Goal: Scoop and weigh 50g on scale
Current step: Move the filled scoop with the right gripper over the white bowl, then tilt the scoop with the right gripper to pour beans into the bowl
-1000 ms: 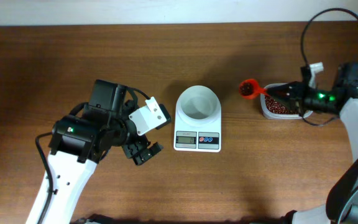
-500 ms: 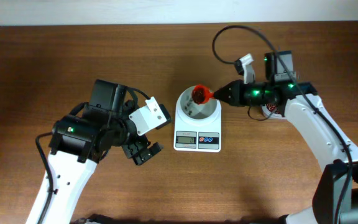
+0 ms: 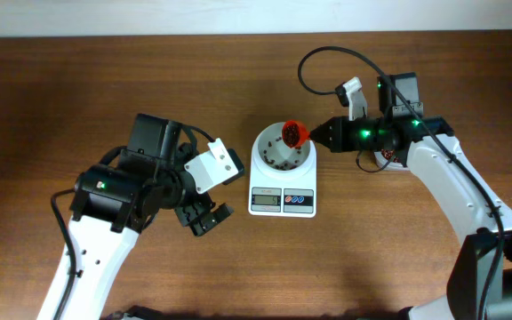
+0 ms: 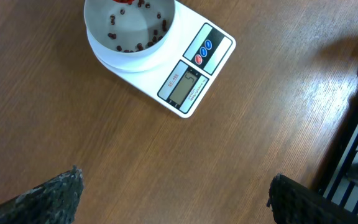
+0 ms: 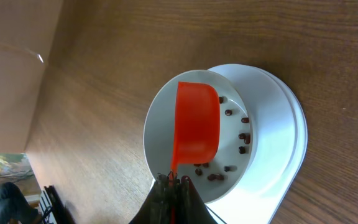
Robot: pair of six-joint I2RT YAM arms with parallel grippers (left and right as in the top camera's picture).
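Observation:
The white scale [image 3: 282, 202] stands mid-table, its round bowl [image 3: 262, 153] holding several loose red beans [image 5: 243, 136]. My right gripper [image 3: 316, 135] is shut on the handle of a red scoop [image 3: 292, 134], which hangs tipped over the bowl's far right rim. In the right wrist view the scoop [image 5: 197, 127] shows its underside above the bowl [image 5: 157, 127], my gripper [image 5: 173, 182] clamped on its handle. My left gripper [image 3: 201, 218] is open over bare table left of the scale. In its own view the scale [image 4: 194, 74] lies ahead, and nothing sits between the fingertips [image 4: 51, 198].
A clear tub of red beans [image 3: 383, 159] sits to the right of the scale, mostly hidden under my right arm. A black cable [image 3: 327, 55] loops above that arm. The table's far edge runs along the top of the overhead view.
My right arm swung left from the bean tub, carrying the loaded scoop over the scale's bowl. The scoop then tipped, and beans now lie in the bowl. The left arm stayed still.

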